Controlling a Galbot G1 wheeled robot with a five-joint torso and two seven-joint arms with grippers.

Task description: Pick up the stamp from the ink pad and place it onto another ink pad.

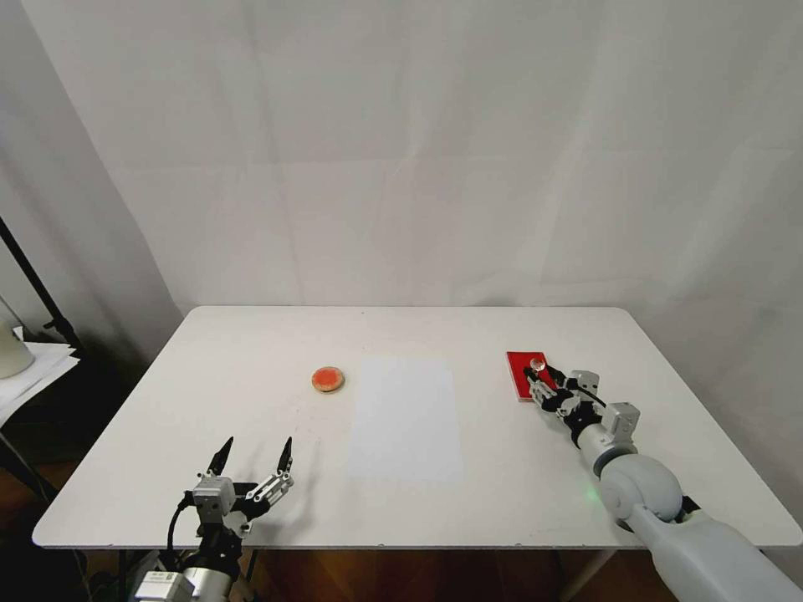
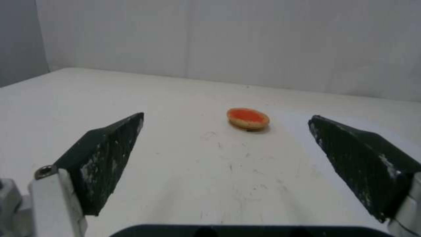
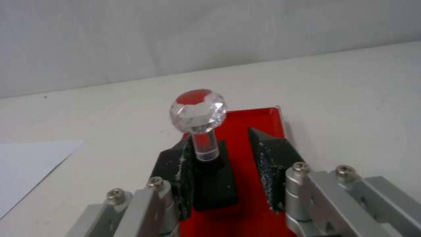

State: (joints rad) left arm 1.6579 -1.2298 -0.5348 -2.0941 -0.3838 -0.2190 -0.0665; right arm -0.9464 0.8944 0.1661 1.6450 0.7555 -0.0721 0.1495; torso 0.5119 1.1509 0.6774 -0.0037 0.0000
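The stamp (image 3: 202,144) stands on the ink pad (image 3: 254,131), right gripper (image 3: 223,158) spread around it, not yet clenched.

Lab setup: white backdrop (image 1: 418,125), table (image 1: 251,351).

We can't tell if the right pincer (image 3: 221,158) actually touches the stamp (image 3: 206,144); the red ink pad's (image 3: 259,121) near end is cut off.

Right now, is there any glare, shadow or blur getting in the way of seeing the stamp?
Right wrist view: the stamp is sharp, its clear knob glinting and tinted by the ink pad; the right claw frames it, open. Head view: the stamp is tiny, a small bright glint.
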